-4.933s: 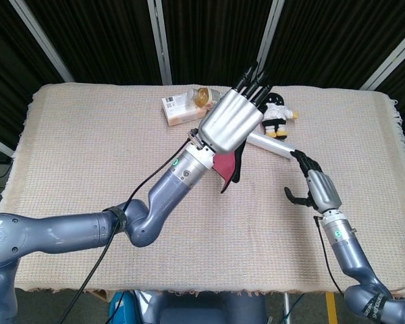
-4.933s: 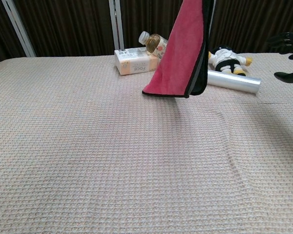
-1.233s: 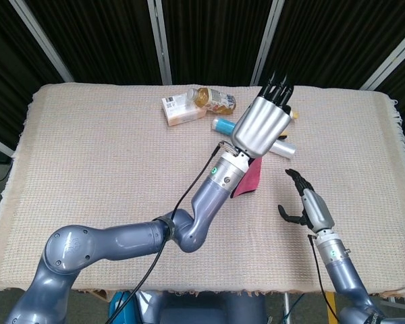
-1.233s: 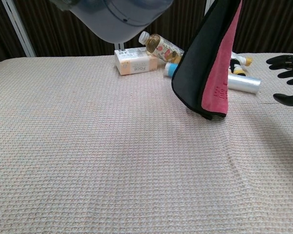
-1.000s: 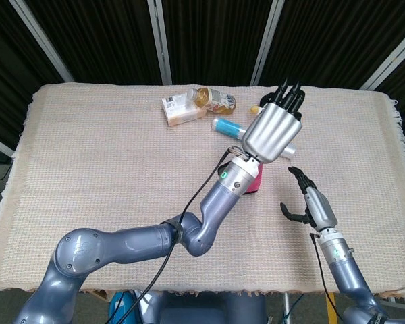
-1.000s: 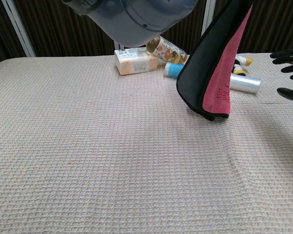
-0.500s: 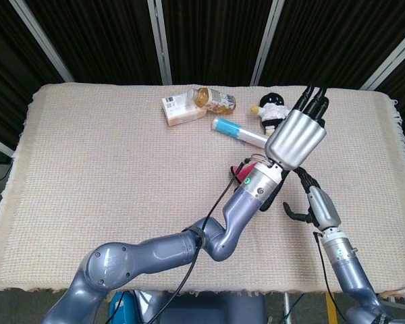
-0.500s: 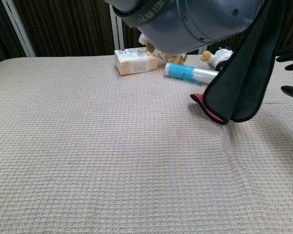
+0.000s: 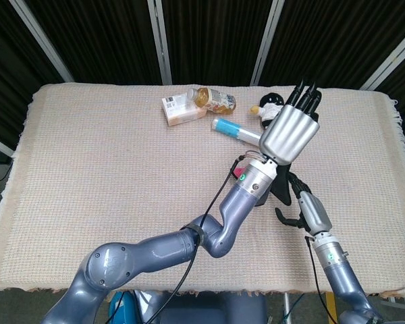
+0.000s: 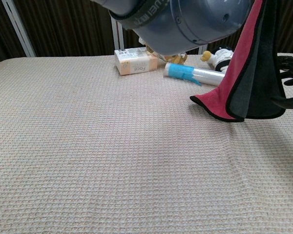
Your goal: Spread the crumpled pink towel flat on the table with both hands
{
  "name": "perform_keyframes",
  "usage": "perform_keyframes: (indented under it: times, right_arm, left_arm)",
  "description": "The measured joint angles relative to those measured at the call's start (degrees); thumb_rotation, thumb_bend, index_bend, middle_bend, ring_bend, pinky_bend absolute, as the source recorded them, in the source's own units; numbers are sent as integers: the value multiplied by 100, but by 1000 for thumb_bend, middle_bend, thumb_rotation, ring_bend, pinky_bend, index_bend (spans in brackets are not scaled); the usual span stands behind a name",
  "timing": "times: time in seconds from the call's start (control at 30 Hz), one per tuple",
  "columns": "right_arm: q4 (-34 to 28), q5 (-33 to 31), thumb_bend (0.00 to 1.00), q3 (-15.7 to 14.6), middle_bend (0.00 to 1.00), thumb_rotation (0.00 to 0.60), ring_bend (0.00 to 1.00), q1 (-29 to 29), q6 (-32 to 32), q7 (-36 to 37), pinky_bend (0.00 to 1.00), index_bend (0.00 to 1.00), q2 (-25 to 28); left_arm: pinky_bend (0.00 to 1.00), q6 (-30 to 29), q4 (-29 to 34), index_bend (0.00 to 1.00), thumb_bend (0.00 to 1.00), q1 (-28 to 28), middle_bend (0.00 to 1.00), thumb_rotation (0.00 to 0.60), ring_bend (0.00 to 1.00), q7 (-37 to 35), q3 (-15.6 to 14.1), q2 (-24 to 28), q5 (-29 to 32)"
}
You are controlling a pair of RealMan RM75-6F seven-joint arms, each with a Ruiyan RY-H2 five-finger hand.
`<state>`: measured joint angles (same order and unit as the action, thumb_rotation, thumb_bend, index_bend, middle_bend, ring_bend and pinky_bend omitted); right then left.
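The pink towel (image 10: 244, 63) hung in air above the right part of the table (image 9: 94, 155), its lower edge clear of the cloth; we judged it lifted so that its folds could drop open before spreading. We held it from above in the left hand (image 9: 290, 131), fingers closed on the top of the towel, though the grip itself was hidden behind the hand's silver back in the head view and lay out of frame in the chest view. The right hand (image 9: 298, 206) stood just beside the towel's hanging edge, dark fingers apart and holding nothing; we judged it placed to take a free corner, a step not yet done. Whether it touched the fabric we could not tell. Beyond the towel, toward the far edge of the table, lay a clear tube with a blue end (image 10: 193, 73), a small doll (image 10: 219, 56), a bottle (image 9: 212, 101) and a carton (image 10: 135, 62), all well apart from the towel.
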<state>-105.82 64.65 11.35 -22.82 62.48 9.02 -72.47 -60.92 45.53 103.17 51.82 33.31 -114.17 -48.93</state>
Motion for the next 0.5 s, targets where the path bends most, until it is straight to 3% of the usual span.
perform_keyframes:
  times: [0.27,0.5]
  right_arm:
    - [302,-480,407,88,0,600,0,-148,-180,-123,0,9,-261]
    - [603,-733,407,204,0,600,0,-228,-220,-137,0,325,-508]
  left_arm:
    - [0,-74,305,683,479,-150,173,600,0,-51,-73,157,-117]
    - [0,-127,525,683,479,-270,173,600,0,-30,-120,283,-166]
